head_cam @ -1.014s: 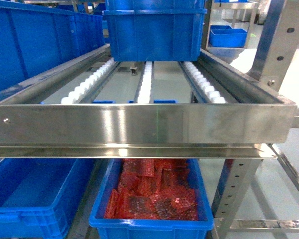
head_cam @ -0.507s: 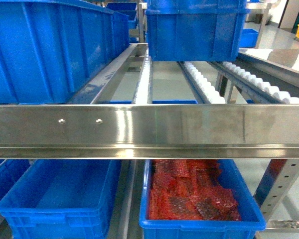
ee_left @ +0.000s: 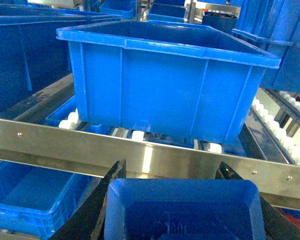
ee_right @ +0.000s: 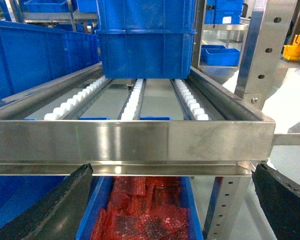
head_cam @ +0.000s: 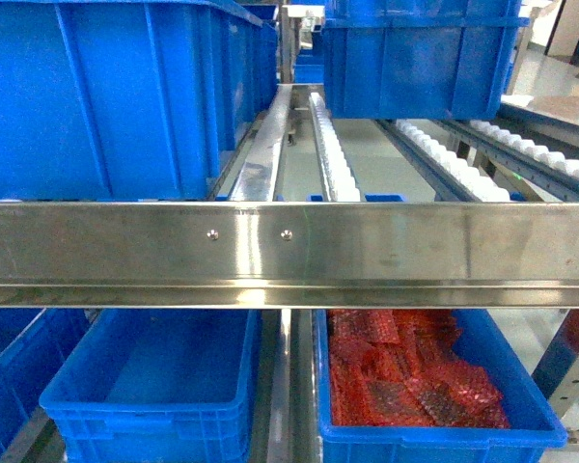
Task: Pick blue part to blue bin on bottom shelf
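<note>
The blue part [ee_left: 182, 210], a shallow blue tray shape, sits between the fingers of my left gripper [ee_left: 182, 215], which is shut on it just in front of the rack's steel lip [ee_left: 155, 157]. Under that lip, the bottom shelf [head_cam: 288, 386] holds an empty blue bin [head_cam: 150, 386], whose corner also shows in the left wrist view [ee_left: 30, 200]. My right gripper [ee_right: 170, 200] hangs open with nothing between its fingers, facing a bin of red bubble-wrapped pieces [ee_right: 140, 215]. Neither gripper shows in the head view.
The red-filled bin [head_cam: 420, 386] stands right of the empty one. A wide steel front lip [head_cam: 289, 241] crosses above both, with roller tracks [head_cam: 333, 154] and large blue bins [head_cam: 106, 96] [ee_left: 165, 85] behind it. A perforated upright [ee_right: 230, 200] stands at the right.
The head view has slid left along the rack. The red-filled bin moved from centre to the right, and the empty blue bin came into fuller view under the lip.
</note>
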Controlling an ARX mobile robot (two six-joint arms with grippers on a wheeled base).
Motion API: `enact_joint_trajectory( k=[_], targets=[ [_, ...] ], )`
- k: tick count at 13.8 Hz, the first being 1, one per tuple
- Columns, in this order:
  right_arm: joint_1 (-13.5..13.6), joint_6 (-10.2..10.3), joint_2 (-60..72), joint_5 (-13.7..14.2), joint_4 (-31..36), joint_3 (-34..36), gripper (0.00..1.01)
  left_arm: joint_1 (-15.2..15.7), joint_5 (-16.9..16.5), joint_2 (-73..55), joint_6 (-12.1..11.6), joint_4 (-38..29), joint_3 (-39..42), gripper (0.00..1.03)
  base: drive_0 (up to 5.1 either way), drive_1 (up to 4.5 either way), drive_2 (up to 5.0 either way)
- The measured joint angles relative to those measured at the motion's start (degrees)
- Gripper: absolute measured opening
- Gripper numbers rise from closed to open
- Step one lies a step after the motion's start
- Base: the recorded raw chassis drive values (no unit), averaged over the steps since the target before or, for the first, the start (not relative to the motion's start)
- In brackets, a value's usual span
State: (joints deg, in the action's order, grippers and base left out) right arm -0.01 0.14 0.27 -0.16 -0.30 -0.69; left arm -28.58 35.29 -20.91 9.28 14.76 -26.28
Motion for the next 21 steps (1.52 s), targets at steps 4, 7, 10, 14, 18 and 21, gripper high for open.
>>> enact_joint_trajectory(
  k=[4,7,10,14,18,21],
  targets=[
    [0.00,0.00,0.00,0.00,0.00,0.00,0.98,0.00,0.00,0.02,0.00,0.00,0.00,0.43,0.0,0.00,0.0],
    [0.00,0.00,0.00,0.00,0.00,0.00,0.98,0.00,0.00,0.02,0.00,0.00,0.00,0.43,0.0,0.00,0.0],
    [0.00,0.00,0.00,0.00,0.15,0.00,0.98,0.00,0.00,0.02,0.00,-0.11,0.00,0.43,0.0,0.00,0.0],
    [0.00,0.07,0.00,0.13,0.00,0.00,0.98,0.00,-0.09,0.00,0.00,-0.04,0.00,0.43,0.0,0.00,0.0],
    [0.00,0.00,0.00,0.15,0.00,0.00,0.98,0.00,-0.13,-0.04,0.00,0.02,0.00,0.43,0.0,0.00,0.0],
    [0.00,0.02,0.00,0.15,-0.02,0.00,0.98,0.00,-0.11,-0.04,0.00,-0.02,0.00,0.43,0.0,0.00,0.0]
  ],
)
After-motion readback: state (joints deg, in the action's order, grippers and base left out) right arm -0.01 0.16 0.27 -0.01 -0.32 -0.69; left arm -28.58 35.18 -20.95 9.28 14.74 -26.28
